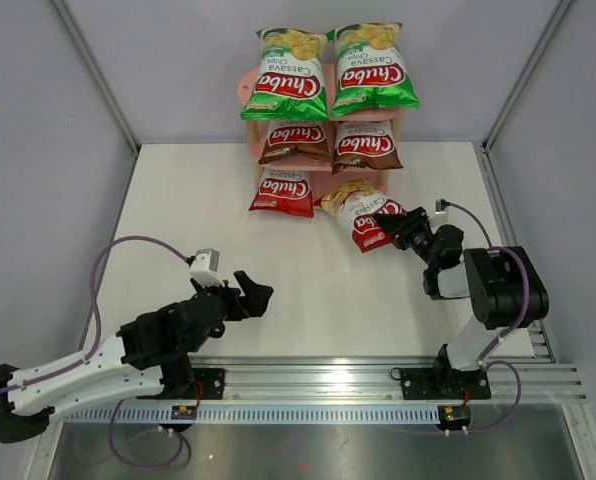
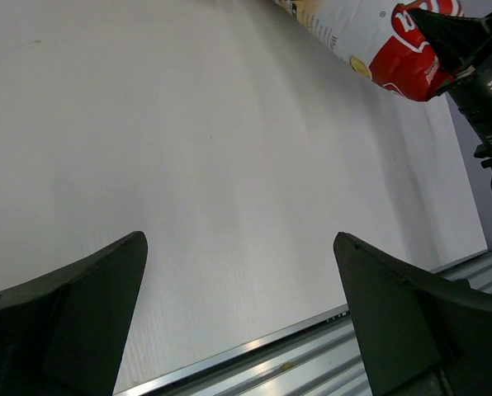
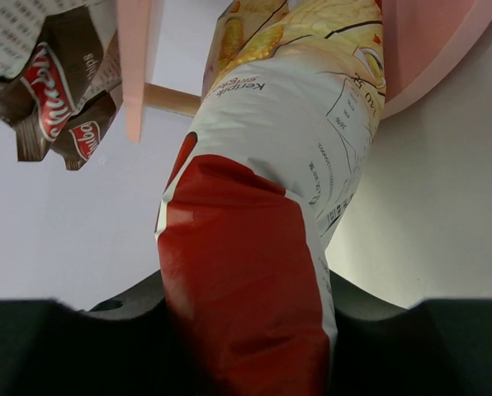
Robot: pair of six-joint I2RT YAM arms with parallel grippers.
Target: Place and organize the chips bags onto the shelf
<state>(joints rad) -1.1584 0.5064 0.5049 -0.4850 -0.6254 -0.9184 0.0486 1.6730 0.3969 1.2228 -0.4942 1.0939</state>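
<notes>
**Item: last red bag (image 1: 363, 215), bottom tier, right-hand slot**

- Shelf (image 1: 245, 88): at the far edge of the desk (image 1: 198, 220). Top board carries two green bags (image 1: 285, 72), middle board two brown bags (image 1: 295, 140). On the bottom board a shelved red bag (image 1: 283, 192) fills the left half.
- Location of item: tilted at the shelf's lower right. Its chip-picture end points in toward the bottom board and its red end points outward. In the right wrist view it seems to pass under the pink board, but whether its far end rests on the bottom board cannot be told.
- Right pincer (image 1: 396, 228): clamped on the outer, red end of the last red bag.
- Left pincer (image 1: 253, 295): fingers wide apart, holding nothing, raised over bare desk well clear of the shelf.
- Handling note (judgement):
  - Push the bag inward and swing it square to its red neighbour.
  - Keep it low enough to clear the board above and the wooden post beside it.
  - Let go only once most of the bag sits on the board, since the glossy film is likely to slide.
  - Draw the pincer straight back so the brown bags overhead are not dragged.
</notes>
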